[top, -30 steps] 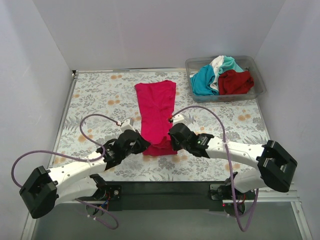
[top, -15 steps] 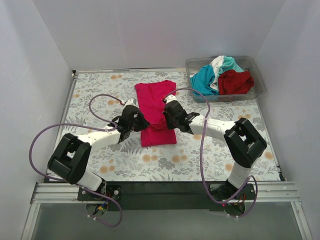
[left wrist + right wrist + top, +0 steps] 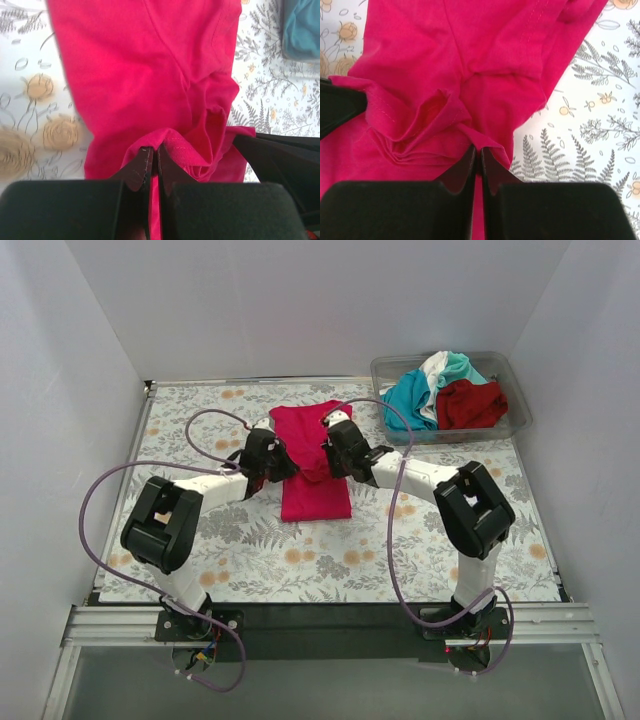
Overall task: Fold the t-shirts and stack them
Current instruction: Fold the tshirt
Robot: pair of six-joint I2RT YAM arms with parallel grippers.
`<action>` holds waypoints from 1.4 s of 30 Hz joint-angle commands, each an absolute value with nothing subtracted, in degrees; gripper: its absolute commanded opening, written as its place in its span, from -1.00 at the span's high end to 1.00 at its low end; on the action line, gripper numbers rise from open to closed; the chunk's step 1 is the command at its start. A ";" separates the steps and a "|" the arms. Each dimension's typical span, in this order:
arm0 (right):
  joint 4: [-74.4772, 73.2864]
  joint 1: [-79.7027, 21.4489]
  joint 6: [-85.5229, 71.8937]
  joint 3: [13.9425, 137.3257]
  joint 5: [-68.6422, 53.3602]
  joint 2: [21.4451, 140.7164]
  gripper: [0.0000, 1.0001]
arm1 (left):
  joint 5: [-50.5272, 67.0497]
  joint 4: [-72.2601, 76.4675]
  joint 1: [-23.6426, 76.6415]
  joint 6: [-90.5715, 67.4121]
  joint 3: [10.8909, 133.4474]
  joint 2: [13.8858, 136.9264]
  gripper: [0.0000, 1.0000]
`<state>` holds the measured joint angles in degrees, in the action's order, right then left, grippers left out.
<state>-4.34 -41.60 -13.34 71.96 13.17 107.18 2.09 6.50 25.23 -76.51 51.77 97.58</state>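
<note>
Floral tabletop [image 3: 230,570], left tool [image 3: 154,156], right tool [image 3: 479,153] pinching magenta t-shirt [image 3: 315,498] hem

Left fingers [image 3: 141,169] and right fingers [image 3: 466,167] both pinched tight together.

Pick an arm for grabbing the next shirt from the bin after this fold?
Right, most likely. The bin sits at the far right, nearer the right gripper; the left gripper would have to reach across the pink t-shirt. Both are shut on its hem, so release comes first.
</note>
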 commanded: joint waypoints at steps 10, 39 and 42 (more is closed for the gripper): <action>-8.17 -38.41 -10.81 80.25 15.02 108.11 0.05 | -5.70 0.36 21.27 -73.74 61.61 97.39 -0.52; 3.34 -39.99 -18.19 46.23 -4.04 86.13 -0.13 | 9.32 9.84 25.22 -76.46 22.24 69.86 -0.39; 4.13 -39.99 -18.28 46.41 -4.39 87.28 -0.11 | 7.91 11.95 25.49 -76.73 22.41 72.25 -0.33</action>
